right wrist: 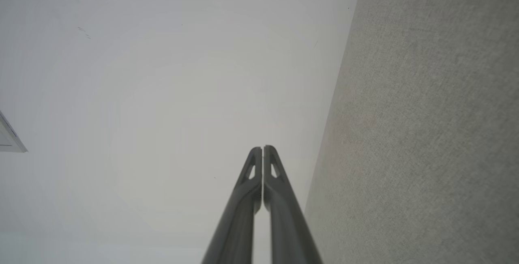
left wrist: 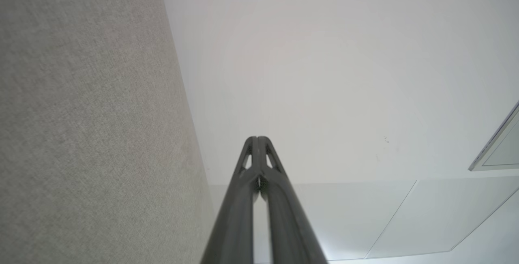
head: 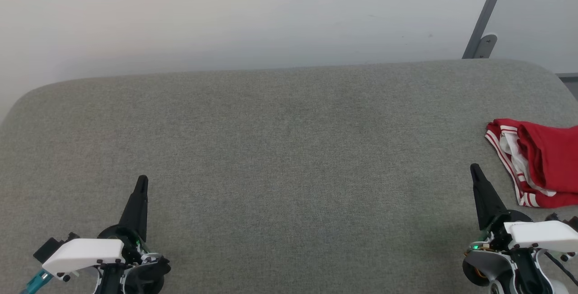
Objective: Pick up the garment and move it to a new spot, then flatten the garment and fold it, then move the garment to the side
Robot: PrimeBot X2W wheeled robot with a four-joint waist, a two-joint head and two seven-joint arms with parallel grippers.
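Note:
The garment point(head: 542, 163), a red jersey with white-and-red striped trim, lies folded at the right edge of the grey fabric surface point(head: 280, 149) in the head view, partly cut off by the picture's edge. My right gripper point(head: 475, 170) stands just left of it, apart from the cloth, fingers pressed together and holding nothing; its own wrist view shows the same shut tips point(right wrist: 262, 148). My left gripper point(head: 142, 180) rests at the lower left, far from the garment, also shut and empty, as its wrist view point(left wrist: 257, 138) confirms.
A pale wall point(head: 226, 14) rises behind the surface's rounded far edge. A grey metal strut point(head: 485, 18) slants up at the back right. Both wrist views show the grey fabric point(left wrist: 81, 114) beside the white wall point(right wrist: 162, 93).

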